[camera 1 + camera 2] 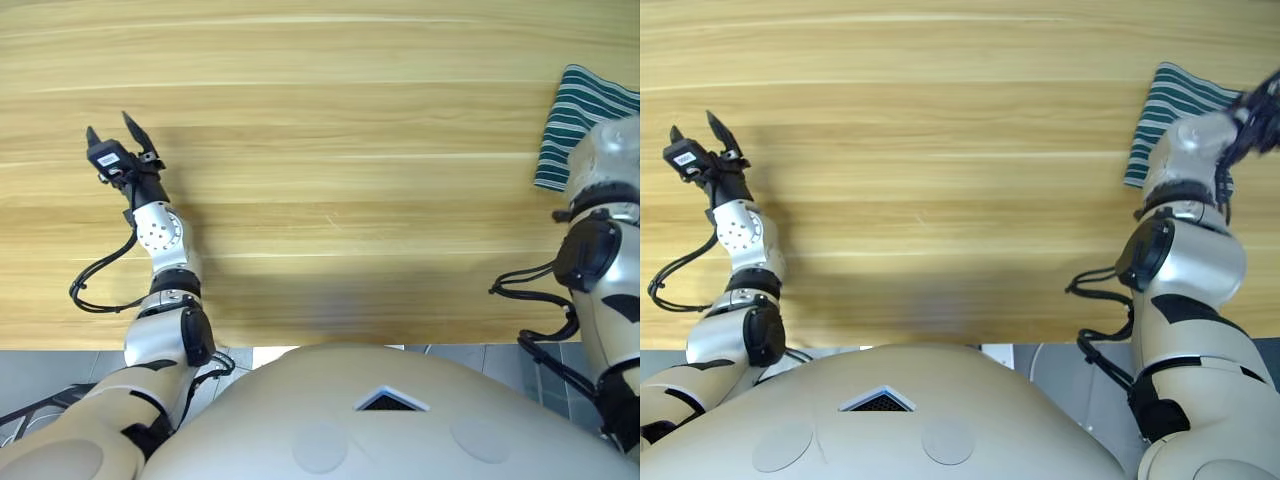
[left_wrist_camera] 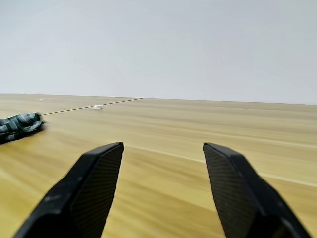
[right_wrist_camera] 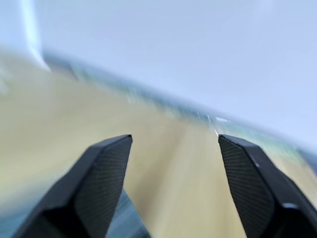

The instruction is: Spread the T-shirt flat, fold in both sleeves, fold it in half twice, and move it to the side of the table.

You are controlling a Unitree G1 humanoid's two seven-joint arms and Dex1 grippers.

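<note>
If you weigh the layout before the next move, start with the table point(image 1: 320, 150): its wooden top runs the full width in front of you. The T-shirt point(image 1: 578, 105) lies at its far right edge as a folded striped bundle, its long axis running near to far with a slight tilt. That reads as folded and already set to the side, so judge the task close to done.

Your right arm is clearly the nearer one, its forearm lying across the bundle's near end. The right gripper point(image 3: 173, 139) sits at the shirt's right side with its fingers spread wide and nothing between them; you cannot tell whether it touches the cloth.

Your left gripper point(image 1: 110, 125) hovers over the left part of the table, well apart from the shirt, which lies to its right. Its fingers are spread too, holding nothing.

Any last nudge belongs to the right arm.
</note>
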